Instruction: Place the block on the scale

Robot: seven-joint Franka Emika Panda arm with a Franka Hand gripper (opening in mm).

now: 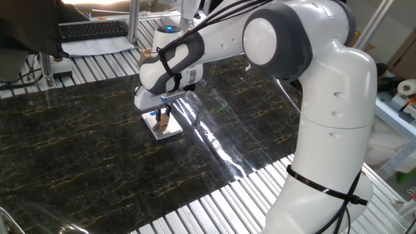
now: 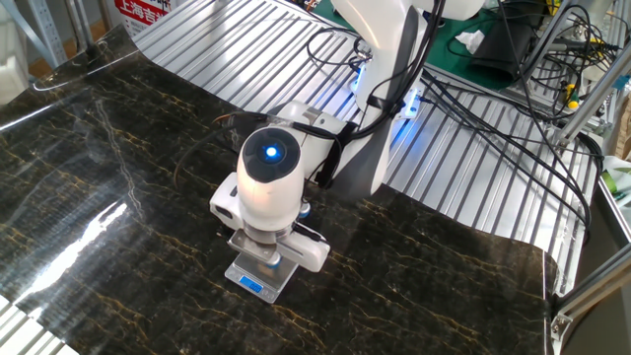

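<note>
The scale (image 1: 166, 129) is a small flat silver-white square on the dark marble mat; in the other fixed view (image 2: 277, 283) its blue display strip (image 2: 250, 287) faces the front. My gripper (image 1: 161, 117) points straight down over the scale. The tiny brown block (image 1: 165, 119) sits between the fingertips, at or just above the scale's top. The fingers look closed on it. In the other fixed view the wrist (image 2: 267, 182) hides the fingers and the block.
The dark marble mat (image 1: 78, 149) covers the ribbed metal table. A keyboard (image 1: 93, 29) lies at the far edge. Cables (image 2: 473, 108) trail over the table behind the arm's base. A shiny plastic sheet (image 1: 221, 146) lies right of the scale.
</note>
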